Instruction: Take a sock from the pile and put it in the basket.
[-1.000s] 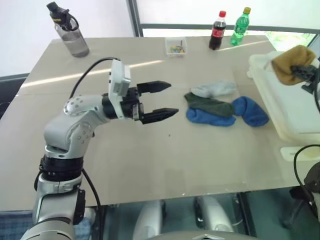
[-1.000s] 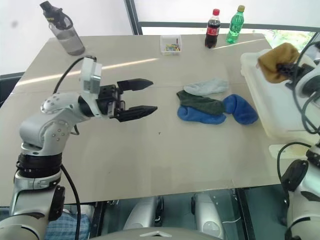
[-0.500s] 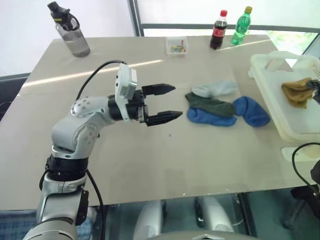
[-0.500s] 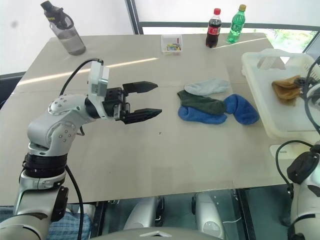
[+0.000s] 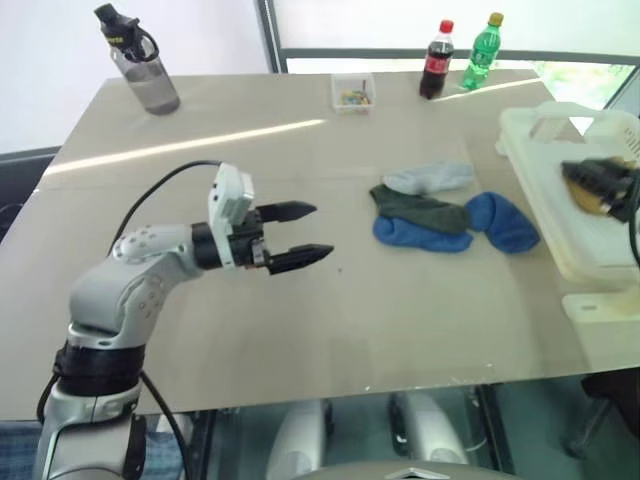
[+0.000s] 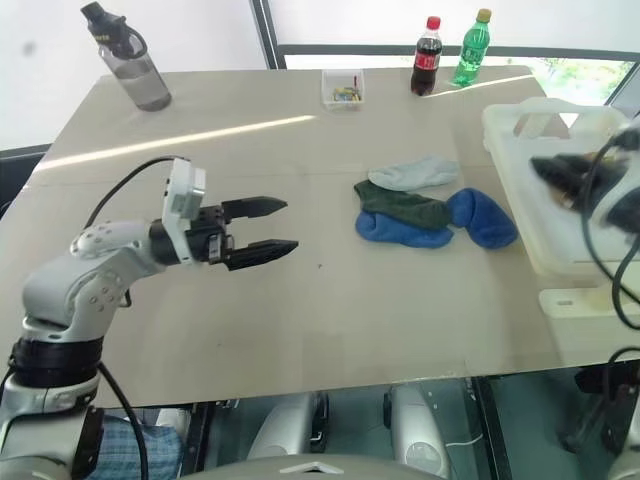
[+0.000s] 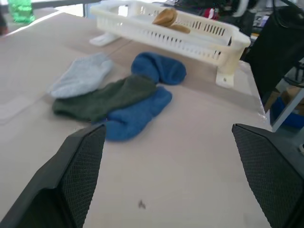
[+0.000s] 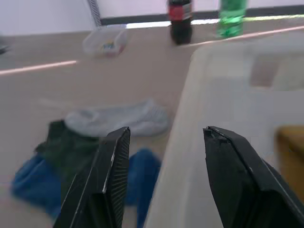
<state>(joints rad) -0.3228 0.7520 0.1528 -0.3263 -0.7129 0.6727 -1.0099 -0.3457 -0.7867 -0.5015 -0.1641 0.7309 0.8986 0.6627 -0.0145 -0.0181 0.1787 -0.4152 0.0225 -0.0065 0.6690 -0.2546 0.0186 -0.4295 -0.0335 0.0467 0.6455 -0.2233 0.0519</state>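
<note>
the mustard-yellow sock (image 7: 167,17) lies inside the basket (image 5: 560,205), on its floor about midway between the far and near ends, and nothing holds it. in the head view i see only a small yellow part of it, just behind my right gripper (image 5: 598,182). the basket is cream-white with slotted sides and stands at the right edge of the table (image 5: 300,330).

my right gripper hangs over the basket, close to the sock but not gripping it. its two black fingers (image 8: 111,180) stand apart with an empty gap between them, and they point across the basket rim toward the pile (image 5: 450,212).

the pile is on the table just beside the basket, on its left. it has a light grey sock (image 5: 428,178), a dark green sock (image 5: 418,210) and two blue socks (image 5: 500,222) touching each other.

my left gripper (image 5: 300,232) is over the bare table, well apart from the pile, pointing toward it. its fingers (image 5: 285,211) are spread wide and hold nothing.

at the far side of the table i see a grey water bottle (image 5: 140,62), a small clear box (image 5: 353,92), a cola bottle (image 5: 436,62) and a green bottle (image 5: 482,40).
</note>
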